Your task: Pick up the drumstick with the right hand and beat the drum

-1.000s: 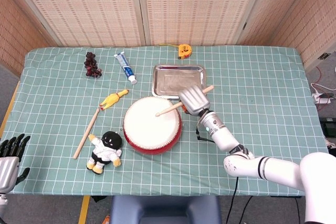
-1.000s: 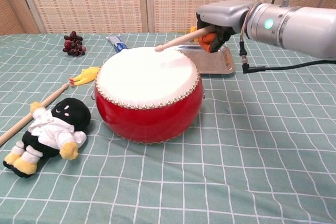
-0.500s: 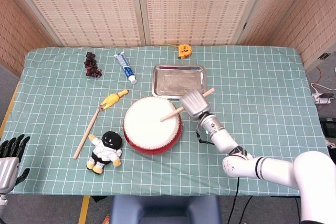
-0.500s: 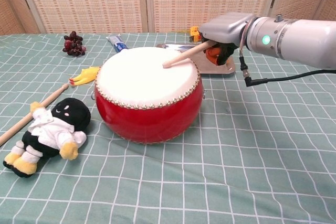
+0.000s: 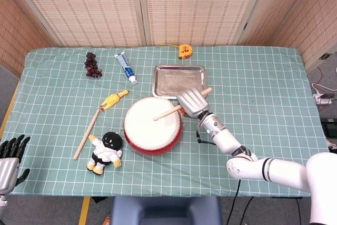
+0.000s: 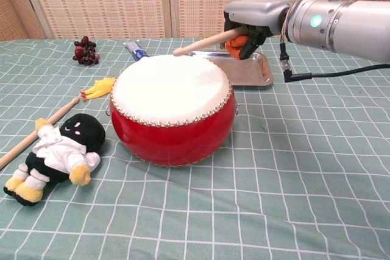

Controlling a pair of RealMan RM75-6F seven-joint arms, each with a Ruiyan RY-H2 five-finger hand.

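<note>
change: drumstick [image 6: 204, 41] tip is up off the drum [image 6: 172, 108] skin again; half a second back it lay low on the head, right hand [image 5: 192, 102] has lifted and swung back toward the far side.
right hand: fingers wrapped around the drumstick near its butt end, hovering over the drum's right rim, next to the steel tray [image 5: 179, 81].
drumstick: tilted, tip over the middle of the white drumhead, clear of the skin in chest view; butt sticks out past the hand toward the tray.
drum: red shell, white head, mid-table, slightly toward the near edge.
left hand: [image 5: 10, 156] off the table's near-left corner, fingers spread, holding nothing.
second stick: [image 5: 87, 134] lies left of the drum, beside the plush doll [image 5: 105, 152].
other items: rubber chicken [image 5: 114, 99] left of the drum; toothpaste tube [image 5: 126, 67] and grapes [image 5: 92, 65] toward the far-left; tape measure [image 5: 184, 51] at the far edge.
table: green checked cloth [image 5: 263, 88].
</note>
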